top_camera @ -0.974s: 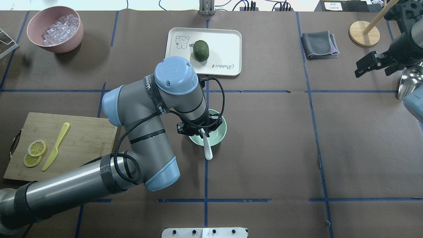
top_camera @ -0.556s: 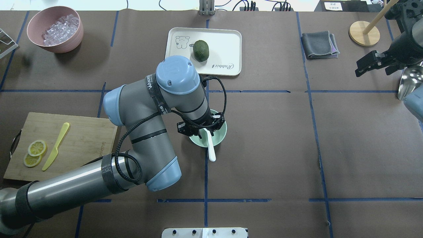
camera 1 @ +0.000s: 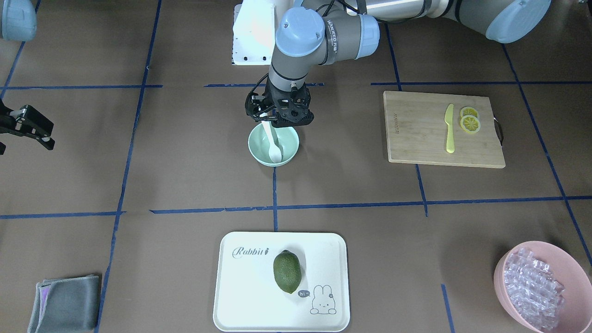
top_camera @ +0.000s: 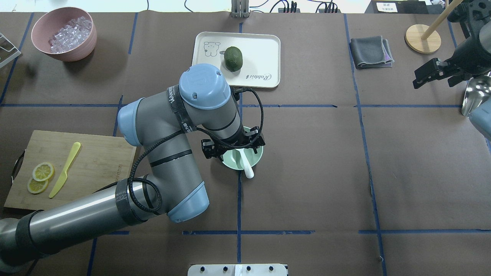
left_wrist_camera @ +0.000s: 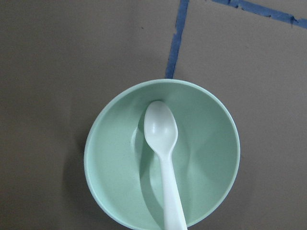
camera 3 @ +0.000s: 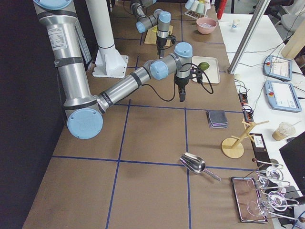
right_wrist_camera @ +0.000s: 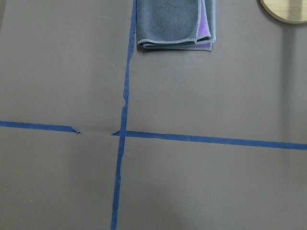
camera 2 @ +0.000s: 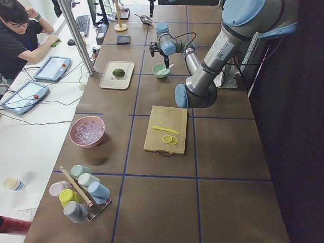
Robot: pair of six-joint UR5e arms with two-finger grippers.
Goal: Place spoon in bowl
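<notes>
The white spoon (left_wrist_camera: pixel 162 143) lies in the mint-green bowl (left_wrist_camera: pixel 110 163), scoop on the inside wall, handle leaning out over the rim. In the overhead view the spoon (top_camera: pixel 246 168) sticks out of the bowl (top_camera: pixel 258 154) toward the robot. My left gripper (top_camera: pixel 234 147) hovers just above the bowl with its jaws spread, not holding the spoon. From the front, the left gripper (camera 1: pixel 278 121) is over the bowl's (camera 1: pixel 259 155) robot-side rim, above the spoon (camera 1: pixel 274 147). My right gripper (top_camera: pixel 422 76) is far off at the right edge, open and empty.
A white tray (top_camera: pixel 264 46) with an avocado (top_camera: pixel 233 58) lies behind the bowl. A cutting board (top_camera: pixel 99 161) with a yellow knife (top_camera: pixel 65 168) and lemon slices is at the left. A pink bowl of ice cubes (top_camera: pixel 63 34), a folded grey cloth (top_camera: pixel 371 51) and a wooden stand (top_camera: pixel 422 38) are at the back.
My left gripper has opened and let go of the spoon. The spoon has slid deeper into the bowl and its handle now rests on the rim. The right arm has barely moved.
</notes>
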